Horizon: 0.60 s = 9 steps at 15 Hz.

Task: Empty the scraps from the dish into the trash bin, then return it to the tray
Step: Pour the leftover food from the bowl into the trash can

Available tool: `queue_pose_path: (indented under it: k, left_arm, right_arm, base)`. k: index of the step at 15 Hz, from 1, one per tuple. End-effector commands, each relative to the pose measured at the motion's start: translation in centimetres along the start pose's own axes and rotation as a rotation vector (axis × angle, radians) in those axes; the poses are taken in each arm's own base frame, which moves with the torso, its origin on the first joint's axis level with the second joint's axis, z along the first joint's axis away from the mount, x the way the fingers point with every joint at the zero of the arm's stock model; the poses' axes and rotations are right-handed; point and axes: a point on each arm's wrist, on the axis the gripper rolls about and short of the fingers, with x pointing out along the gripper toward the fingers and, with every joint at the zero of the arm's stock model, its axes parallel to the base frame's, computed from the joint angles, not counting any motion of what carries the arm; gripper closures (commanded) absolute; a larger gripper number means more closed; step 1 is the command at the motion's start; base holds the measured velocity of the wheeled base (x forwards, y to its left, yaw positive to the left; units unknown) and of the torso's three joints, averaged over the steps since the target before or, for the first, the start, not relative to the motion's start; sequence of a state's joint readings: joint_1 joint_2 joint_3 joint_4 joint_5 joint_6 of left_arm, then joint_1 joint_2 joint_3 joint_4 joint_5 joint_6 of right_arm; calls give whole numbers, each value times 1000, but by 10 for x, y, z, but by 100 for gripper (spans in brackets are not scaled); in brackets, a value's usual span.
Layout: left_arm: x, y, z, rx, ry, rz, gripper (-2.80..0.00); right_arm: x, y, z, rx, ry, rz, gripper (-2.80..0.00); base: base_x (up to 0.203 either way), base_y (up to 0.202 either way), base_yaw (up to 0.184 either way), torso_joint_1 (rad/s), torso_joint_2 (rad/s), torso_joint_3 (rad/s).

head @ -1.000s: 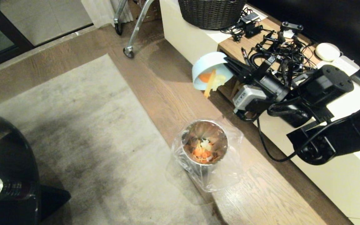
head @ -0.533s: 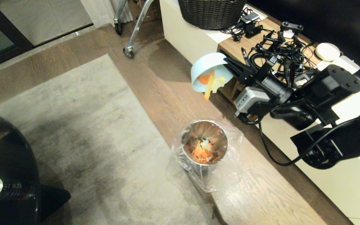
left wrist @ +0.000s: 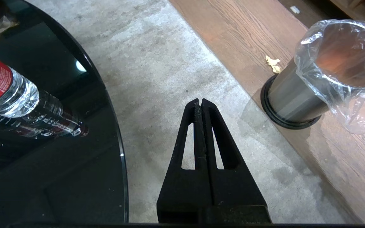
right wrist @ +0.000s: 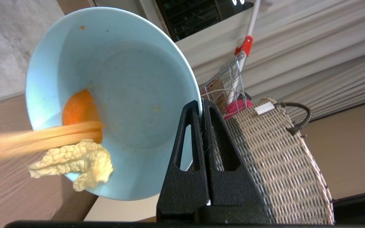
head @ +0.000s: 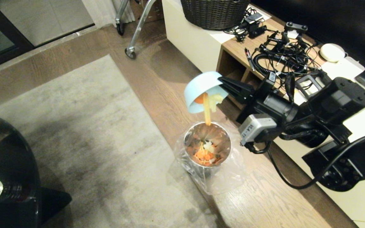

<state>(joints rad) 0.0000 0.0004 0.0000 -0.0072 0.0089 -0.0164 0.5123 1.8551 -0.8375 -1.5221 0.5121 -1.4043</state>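
Observation:
My right gripper [head: 223, 83] [right wrist: 201, 104] is shut on the rim of the pale-blue dish [head: 198, 88] [right wrist: 128, 95], which is tipped steeply just above the trash bin [head: 207, 145]. A long orange scrap [head: 207, 110] slides out of the dish toward the bin's mouth. An orange piece [right wrist: 79, 110] and a pale yellow lump [right wrist: 81, 163] still cling inside the dish. The metal bin, lined with a clear bag, holds orange and whitish scraps [head: 205, 152]. It also shows in the left wrist view as the trash bin [left wrist: 299, 95]. My left gripper [left wrist: 199, 102] is shut and empty above the rug. The tray is out of view.
A low white and wood cabinet [head: 344, 186] with tangled cables [head: 280, 53] runs along the right. A dark wicker basket [head: 214, 12] stands on its far end. A black glass table [head: 5, 177] with a bottle [left wrist: 5, 91] is at the left. A yellow crumb [left wrist: 272, 63] lies beside the bin.
My right arm has carried the dish from beside the cabinet toward me, to just above the bin, tipping it further. The long orange scrap has slid out past the rim.

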Motion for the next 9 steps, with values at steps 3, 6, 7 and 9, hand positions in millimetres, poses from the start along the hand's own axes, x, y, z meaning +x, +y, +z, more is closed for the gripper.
queue_pose_path:
  k: [3, 6, 7, 9]
  left_arm:
    - [0, 0, 0, 0, -1, 0, 0]
    - [0, 0, 0, 0, -1, 0, 0]
    - [0, 0, 0, 0, -1, 0, 0]
    - [0, 0, 0, 0, -1, 0, 0]
  right_arm:
    - [9, -20, 1, -60, -26, -102, 0]
    - [8, -19, 1, -55, -24, -95, 0]
    - [8, -21, 1, -57, -23, -100, 0]
    - [4, -21, 3, -50, -20, -92, 0]
  base:
    - [0, 0, 0, 0, 0, 0]
    - [0, 0, 0, 0, 0, 0]
    - [0, 0, 0, 0, 0, 0]
    - [0, 0, 0, 0, 0, 0]
